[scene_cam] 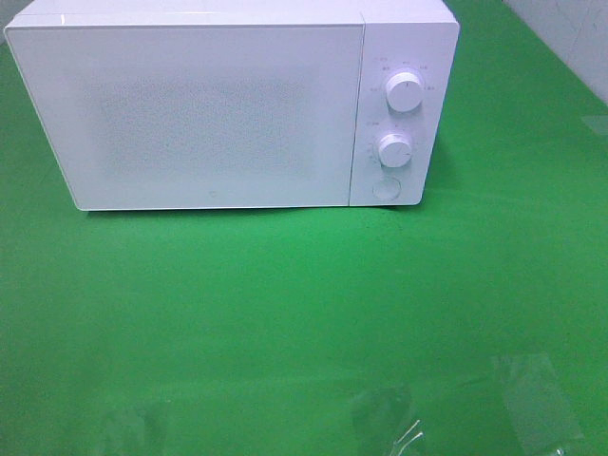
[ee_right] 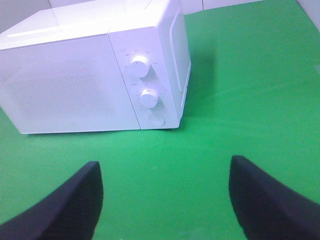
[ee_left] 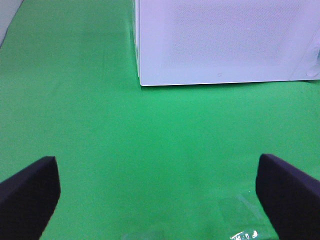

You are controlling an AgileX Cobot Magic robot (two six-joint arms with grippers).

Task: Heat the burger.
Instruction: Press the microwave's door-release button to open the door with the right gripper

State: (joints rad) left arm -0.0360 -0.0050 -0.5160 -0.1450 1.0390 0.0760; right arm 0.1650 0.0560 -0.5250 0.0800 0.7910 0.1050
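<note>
The burger shows in no view. A white microwave (scene_cam: 228, 104) stands at the back of the green table with its door shut; two round knobs (scene_cam: 406, 95) and a button sit on its right panel. It shows in the left wrist view as the microwave (ee_left: 220, 40) and in the right wrist view as the microwave (ee_right: 95, 75). My left gripper (ee_left: 160, 200) is open over bare green cloth, well in front of the microwave's left corner. My right gripper (ee_right: 165, 200) is open too, with nothing between its fingers, facing the control panel from a distance. Neither arm appears in the exterior high view.
Clear tape patches (scene_cam: 532, 399) lie on the green cloth near the front edge. A pale wall (scene_cam: 570, 38) borders the table at the back right.
</note>
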